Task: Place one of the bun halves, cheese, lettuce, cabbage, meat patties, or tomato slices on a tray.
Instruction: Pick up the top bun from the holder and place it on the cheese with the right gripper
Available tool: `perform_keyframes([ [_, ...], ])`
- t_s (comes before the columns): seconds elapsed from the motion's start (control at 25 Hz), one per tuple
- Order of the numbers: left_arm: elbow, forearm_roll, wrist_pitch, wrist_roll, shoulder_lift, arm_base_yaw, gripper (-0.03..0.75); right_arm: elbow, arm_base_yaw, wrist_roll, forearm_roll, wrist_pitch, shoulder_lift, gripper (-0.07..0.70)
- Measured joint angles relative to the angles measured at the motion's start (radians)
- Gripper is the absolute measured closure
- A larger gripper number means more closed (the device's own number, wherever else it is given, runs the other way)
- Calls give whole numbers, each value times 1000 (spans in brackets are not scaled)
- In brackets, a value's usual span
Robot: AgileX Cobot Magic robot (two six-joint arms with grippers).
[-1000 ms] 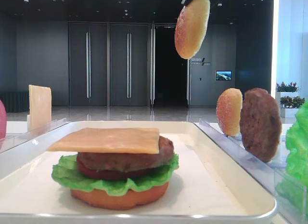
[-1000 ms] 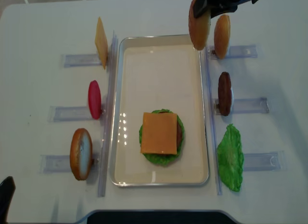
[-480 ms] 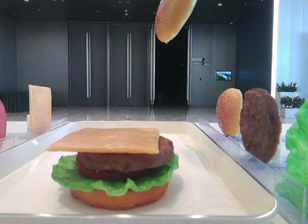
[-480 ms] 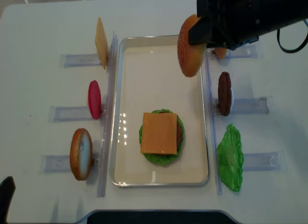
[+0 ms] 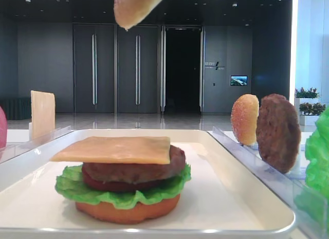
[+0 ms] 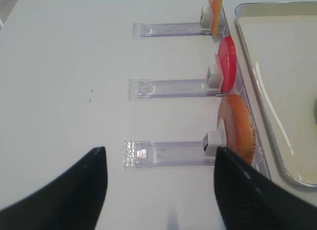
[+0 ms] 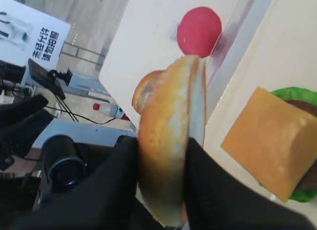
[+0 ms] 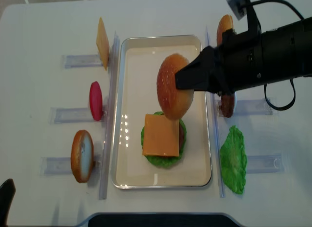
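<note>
Now tray (image 8: 118, 110) holds cheese (image 8: 161, 134)-topped burger stack.

Low front view: held bun half (image 5: 134, 6) cut off by the top edge, only its lower part showing. Lettuce (image 5: 318, 157) cut by the right edge; tomato slice (image 5: 2, 134) a sliver at the left edge.

Overhead view: right arm hides most of the racked meat patty (image 8: 227, 106).

Left wrist view: fingers (image 6: 77, 193) dark and blurred; tips in frame.
</note>
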Motion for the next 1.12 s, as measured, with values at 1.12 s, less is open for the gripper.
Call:
perform_keyframes([
  [1.12, 0, 0, 0, 0, 0, 0, 199, 6, 49, 23, 57, -106, 172, 402],
])
